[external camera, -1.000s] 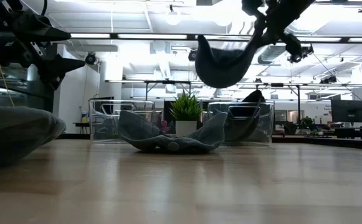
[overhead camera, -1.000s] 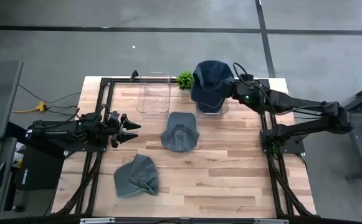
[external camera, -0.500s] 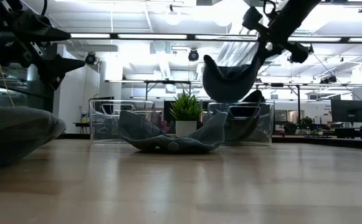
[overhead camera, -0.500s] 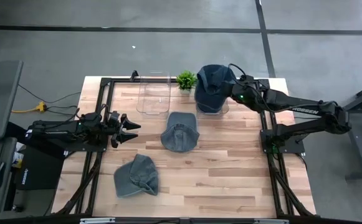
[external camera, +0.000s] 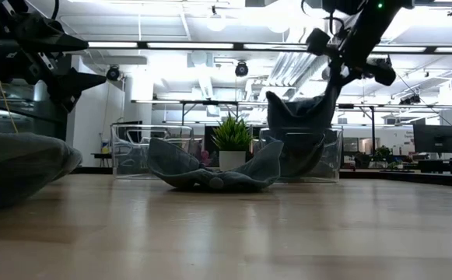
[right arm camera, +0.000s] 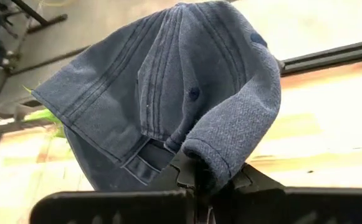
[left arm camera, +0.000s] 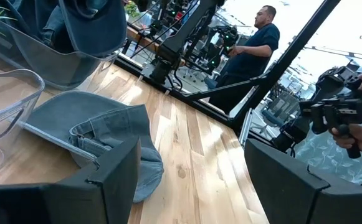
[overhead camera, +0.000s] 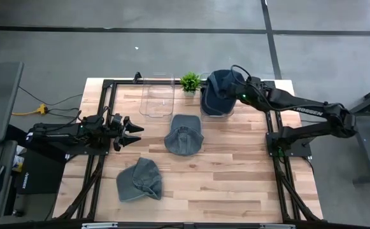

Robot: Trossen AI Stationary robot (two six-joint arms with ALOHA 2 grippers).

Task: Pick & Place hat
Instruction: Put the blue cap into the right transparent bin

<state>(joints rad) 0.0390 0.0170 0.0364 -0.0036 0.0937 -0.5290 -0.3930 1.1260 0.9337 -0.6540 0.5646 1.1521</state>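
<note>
My right gripper (overhead camera: 238, 95) is shut on a dark blue cap (overhead camera: 218, 91) and holds it over the right clear bin (overhead camera: 215, 112) at the table's far edge. In the low view the cap (external camera: 299, 124) hangs below the gripper (external camera: 337, 76), its lower part inside the bin (external camera: 331, 175), where another dark cap seems to lie. A grey-blue cap (overhead camera: 183, 135) rests on its crown mid-table, and another (overhead camera: 140, 179) lies nearer the near edge. My left gripper (overhead camera: 131, 129) waits open at the table's left side. My right gripper pinches the cap by a folded edge of its fabric (right arm camera: 213, 155) between its two fingers. The crown (right arm camera: 168, 74) spreads out in front of the fingers. The cap hangs slack below the gripper, and its lower part (external camera: 296, 152) dips into the right bin.
A second clear bin (overhead camera: 158, 97) stands left of the right one, with a small potted plant (overhead camera: 190, 81) between them. A black frame (overhead camera: 108, 86) runs round the table. In the left wrist view a person (left arm camera: 255, 43) stands beyond the table's right side.
My right gripper has come down over the right bin and drifted a little toward the table's right edge, staying shut on the cap. The cap, which hung well above the bin, now reaches down into it.
</note>
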